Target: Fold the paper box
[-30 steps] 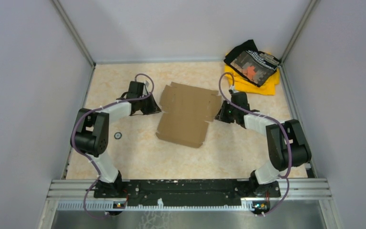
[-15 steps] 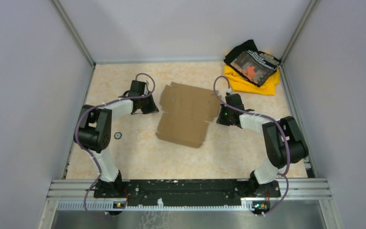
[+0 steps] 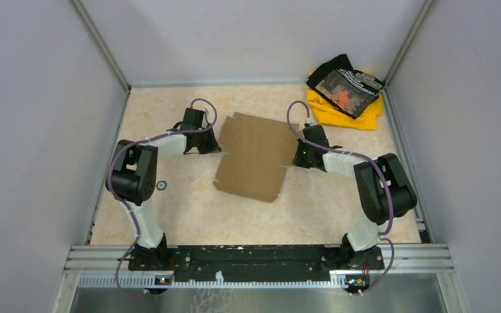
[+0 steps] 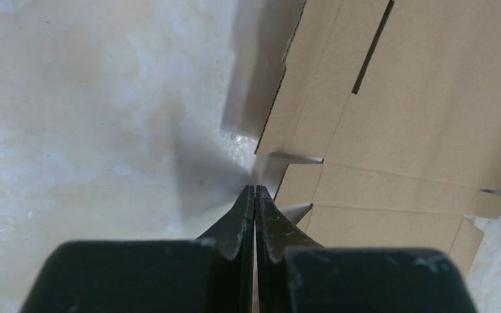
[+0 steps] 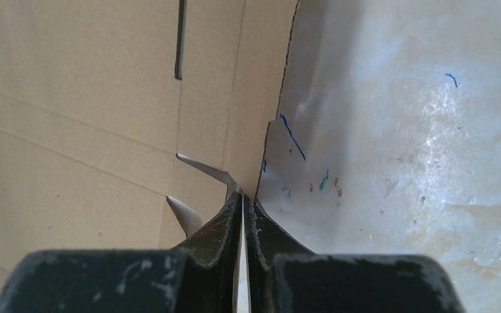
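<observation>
From above, the paper box lies flat and unfolded on the worktop, around its middle and toward the far edge. It is well apart from the cloth pile in the far right corner. My left gripper sits at the box's left edge and my right gripper at its right edge, both low on the worktop.

On the left wrist, my left gripper has its fingers pressed together, tips at a notch in the box's side edge. I cannot tell whether any cardboard is pinched between them.

On the right wrist, my right gripper is closed too, with only a sliver of light between the fingers. Its tips are right at the box's cut edge where it meets the bare worktop. Whether it holds the flap I cannot say.

I judge the sheet to be light and fairly stiff, willing to bend only along its scored creases. It will likely slide on this glossy surface if pushed from one side. The side flaps near the notches are the best places to take hold, both sides lifted together so that the panel does not skate away or crease off-line.
</observation>
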Robot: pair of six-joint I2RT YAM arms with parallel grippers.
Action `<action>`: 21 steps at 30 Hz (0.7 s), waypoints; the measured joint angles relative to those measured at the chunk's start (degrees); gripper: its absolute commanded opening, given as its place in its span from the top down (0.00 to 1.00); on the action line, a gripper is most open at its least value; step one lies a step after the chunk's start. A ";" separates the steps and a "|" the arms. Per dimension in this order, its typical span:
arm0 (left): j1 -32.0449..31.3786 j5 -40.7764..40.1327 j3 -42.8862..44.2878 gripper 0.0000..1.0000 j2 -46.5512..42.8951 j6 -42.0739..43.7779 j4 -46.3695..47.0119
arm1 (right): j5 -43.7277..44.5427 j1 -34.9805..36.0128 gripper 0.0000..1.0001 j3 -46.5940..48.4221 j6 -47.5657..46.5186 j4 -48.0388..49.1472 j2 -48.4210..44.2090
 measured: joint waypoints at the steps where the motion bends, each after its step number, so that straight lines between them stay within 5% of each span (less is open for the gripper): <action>1: -0.22 0.00 0.09 0.96 0.07 0.00 0.00 | 0.00 0.02 0.96 0.20 0.02 0.00 0.13; 21: -3.21 -1.01 1.09 0.96 0.28 0.00 -0.76 | 0.24 2.67 0.96 1.62 0.61 -0.55 0.66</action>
